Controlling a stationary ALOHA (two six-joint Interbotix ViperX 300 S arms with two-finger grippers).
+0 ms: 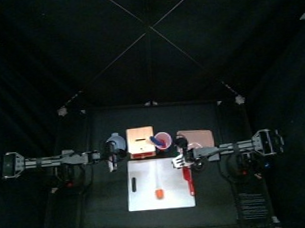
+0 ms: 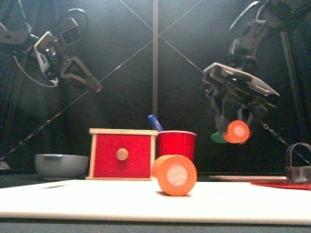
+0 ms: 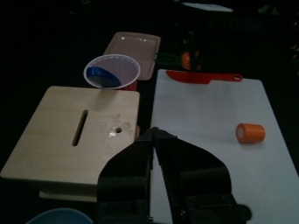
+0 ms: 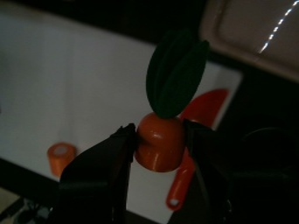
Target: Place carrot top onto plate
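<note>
The carrot top (image 4: 163,131) sits clamped between the right tool's (image 4: 156,147) jaws.

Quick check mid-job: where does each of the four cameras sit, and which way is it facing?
Top: high in front, tilted down; both arms flank the white rectangular cutting board.
Front: table edge, level; orange round carrot slice near, arms behind.
Left wrist: over the tan wooden box; left end effector shut.
Right wrist: right end effector grips the orange carrot top with green leaves.
Shared: front also shows the carrot top.

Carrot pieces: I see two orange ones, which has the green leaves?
The carrot top held in the right gripper has them; the carrot piece on the white board has none.
</note>
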